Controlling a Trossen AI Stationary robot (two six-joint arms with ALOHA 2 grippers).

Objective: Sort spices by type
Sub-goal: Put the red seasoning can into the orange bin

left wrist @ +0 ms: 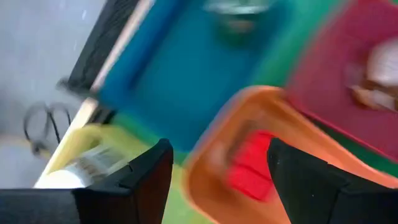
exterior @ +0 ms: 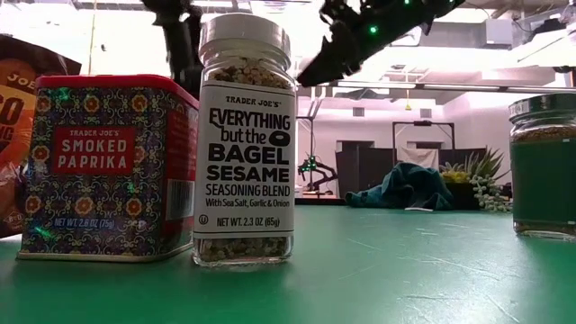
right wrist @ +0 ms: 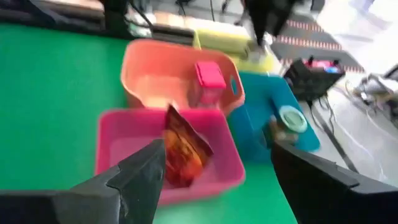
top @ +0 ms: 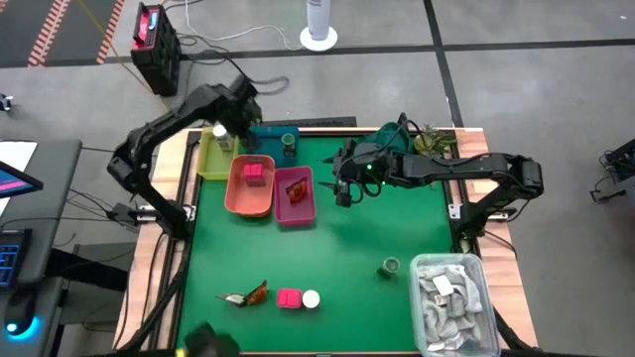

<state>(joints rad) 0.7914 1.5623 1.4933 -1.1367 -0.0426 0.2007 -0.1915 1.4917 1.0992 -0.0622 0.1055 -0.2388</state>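
My left gripper (top: 234, 127) (left wrist: 217, 180) hangs open above the far-left bins, between the yellow bin (top: 212, 157), where a white-topped jar (top: 220, 132) (left wrist: 79, 169) lies, and the orange bin (top: 250, 188), which holds a pink block (top: 254, 171) (left wrist: 252, 168). My right gripper (top: 342, 190) (right wrist: 217, 168) is open and empty just right of the pink bin (right wrist: 118, 146), where a reddish-brown sachet (right wrist: 183, 149) leans. A green-topped jar (right wrist: 291, 118) stands in the teal bin (top: 266, 137). Near the front edge, a sachet (top: 248, 295), a pink block (top: 289, 297), a white-topped jar (top: 311, 297) and a green-topped jar (top: 390, 265) rest on the mat.
A grey basket (top: 474, 273) of crumpled grey cloths sits at the near right corner. A dark green cloth (top: 397, 141) lies at the far right edge. The low view looks past the paprika tin (exterior: 108, 166), the white-topped jar (exterior: 245, 135) and the green-topped jar (exterior: 544, 166). Green mat lies bare mid-table.
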